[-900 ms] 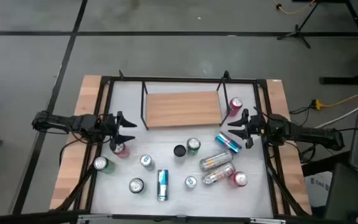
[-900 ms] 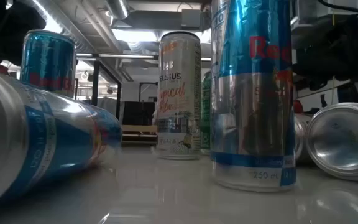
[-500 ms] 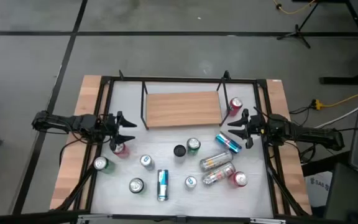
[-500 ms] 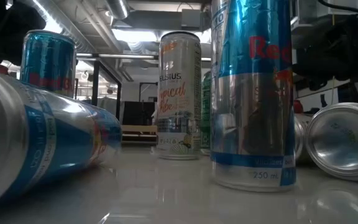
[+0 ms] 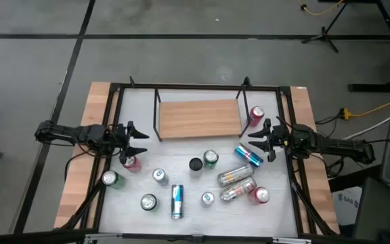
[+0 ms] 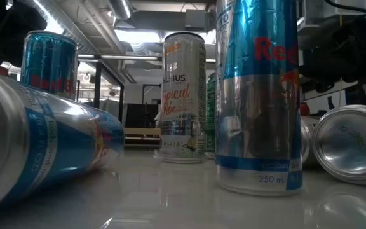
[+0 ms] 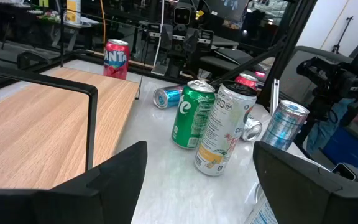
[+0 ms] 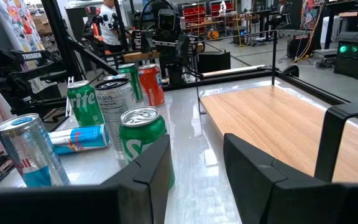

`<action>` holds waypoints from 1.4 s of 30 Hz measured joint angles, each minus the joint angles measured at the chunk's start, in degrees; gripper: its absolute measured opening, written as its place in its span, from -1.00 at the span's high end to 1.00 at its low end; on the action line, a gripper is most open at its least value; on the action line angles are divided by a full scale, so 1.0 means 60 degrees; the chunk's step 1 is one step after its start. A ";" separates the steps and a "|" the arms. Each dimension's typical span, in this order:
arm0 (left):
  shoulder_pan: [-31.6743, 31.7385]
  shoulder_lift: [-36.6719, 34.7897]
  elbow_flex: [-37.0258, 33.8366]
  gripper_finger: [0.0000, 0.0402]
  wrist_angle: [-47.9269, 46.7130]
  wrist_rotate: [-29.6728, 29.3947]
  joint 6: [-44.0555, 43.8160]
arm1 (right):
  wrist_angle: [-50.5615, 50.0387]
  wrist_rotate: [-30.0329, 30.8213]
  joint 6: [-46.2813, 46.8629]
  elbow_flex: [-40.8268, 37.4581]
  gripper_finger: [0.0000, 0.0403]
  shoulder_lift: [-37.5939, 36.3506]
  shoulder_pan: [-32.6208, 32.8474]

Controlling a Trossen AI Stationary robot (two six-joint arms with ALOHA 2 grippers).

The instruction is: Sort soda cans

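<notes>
Cans scattered at six o'clock of board, unsorted; left gripper and right gripper partly open, empty; better approach upright ones squarely, clearing neighbours.

— Where do the soda cans sit?
— Spread over the bench's near half, in front of the wooden board at the far edge.
— Any apart?
— 1 can stands just beside the board's right end.
</notes>
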 joint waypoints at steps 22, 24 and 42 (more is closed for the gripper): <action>-0.0003 0.0003 0.0001 -0.44 0.0331 -0.0951 0.0003 | 0.0044 0.0000 -0.0002 0.0000 0.31 0.0000 -0.0002; -0.0003 0.0003 0.0000 -0.44 0.0757 -0.1031 0.0000 | 0.0051 0.0000 -0.0002 -0.0001 0.31 0.0002 -0.0001; 0.0000 0.0440 0.0000 -0.43 0.5409 -0.2808 -0.0288 | 0.0077 0.0000 0.0000 -0.0002 0.31 0.0002 0.0000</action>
